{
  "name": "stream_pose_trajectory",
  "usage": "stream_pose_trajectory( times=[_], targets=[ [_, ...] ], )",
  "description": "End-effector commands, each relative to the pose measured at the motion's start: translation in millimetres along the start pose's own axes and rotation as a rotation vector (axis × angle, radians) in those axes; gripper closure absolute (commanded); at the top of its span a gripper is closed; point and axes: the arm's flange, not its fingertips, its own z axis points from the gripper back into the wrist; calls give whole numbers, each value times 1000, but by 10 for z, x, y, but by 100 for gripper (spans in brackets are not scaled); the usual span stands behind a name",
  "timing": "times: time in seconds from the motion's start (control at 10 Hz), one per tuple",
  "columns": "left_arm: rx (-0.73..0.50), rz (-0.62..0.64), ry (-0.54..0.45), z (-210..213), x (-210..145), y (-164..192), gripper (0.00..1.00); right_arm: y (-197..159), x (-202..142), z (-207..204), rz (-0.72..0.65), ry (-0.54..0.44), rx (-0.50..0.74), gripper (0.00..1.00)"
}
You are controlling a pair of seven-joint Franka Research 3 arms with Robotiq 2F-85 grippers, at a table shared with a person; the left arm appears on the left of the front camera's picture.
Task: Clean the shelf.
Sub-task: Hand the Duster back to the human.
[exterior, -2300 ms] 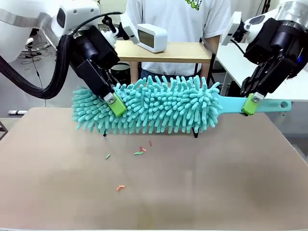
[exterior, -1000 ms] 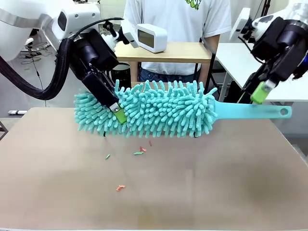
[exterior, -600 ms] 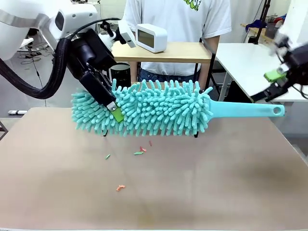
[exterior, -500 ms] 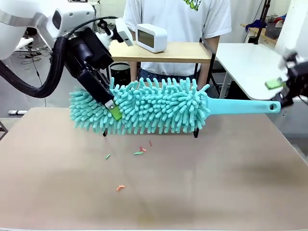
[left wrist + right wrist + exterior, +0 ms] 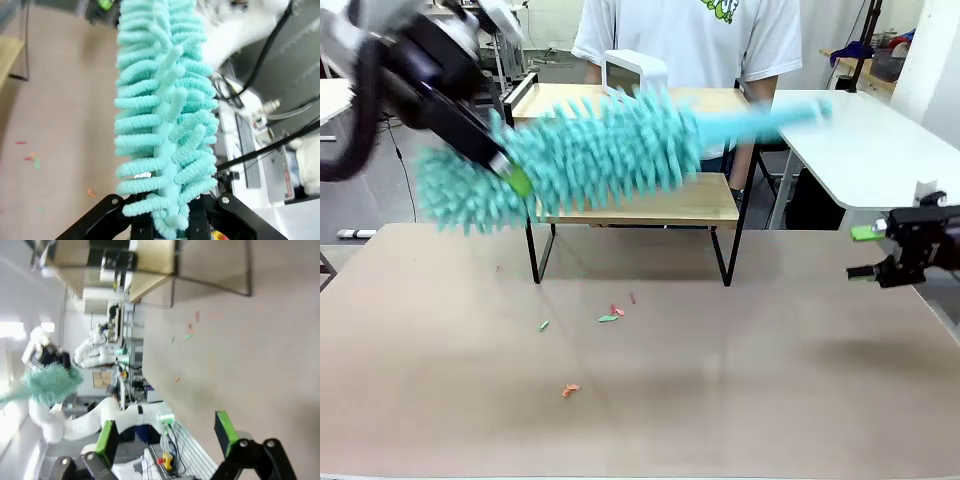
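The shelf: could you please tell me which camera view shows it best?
The front view: the shelf stands whole there, both boards and black legs visible, partly behind the duster. The right wrist view shows it sideways, cut off at the top edge; the left wrist view catches perhaps a board corner.

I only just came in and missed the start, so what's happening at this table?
The left gripper is shut on a fluffy teal duster, holding it up in front of the shelf's upper board, with the handle pointing right, toward the white side table. The picture is blurred there. The right gripper hangs open and empty, low over the table's right edge. A few small scraps lie on the table in front of the shelf.
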Motion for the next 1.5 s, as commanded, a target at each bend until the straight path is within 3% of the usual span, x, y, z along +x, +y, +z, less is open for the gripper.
stream_pose_trajectory(
  times=[0.0,0.1,0.2,0.5,0.6,0.8,1.0,1.1,1.4],
  targets=[
    [219,-27,-279,535,-324,-485,100,151,96,79,34,46,16,0],
    [353,78,-481,882,-598,-674,100,151,96,79,34,46,16,0],
    [412,250,-647,1128,-858,-710,100,151,96,79,34,46,16,0],
    [473,645,-988,1718,-1721,-362,100,151,96,79,34,46,16,0],
    [450,750,-1047,1850,-1950,-140,100,151,96,79,34,46,16,0],
    [404,937,-1050,1907,-2224,291,100,151,96,79,34,46,16,0],
    [206,1106,-839,1794,-2280,623,100,151,96,79,34,46,16,0],
    [403,990,-968,1852,-2514,402,100,151,96,79,34,46,16,0],
    [403,990,-968,1852,-2514,402,100,151,96,79,34,46,16,0]
  ],
)
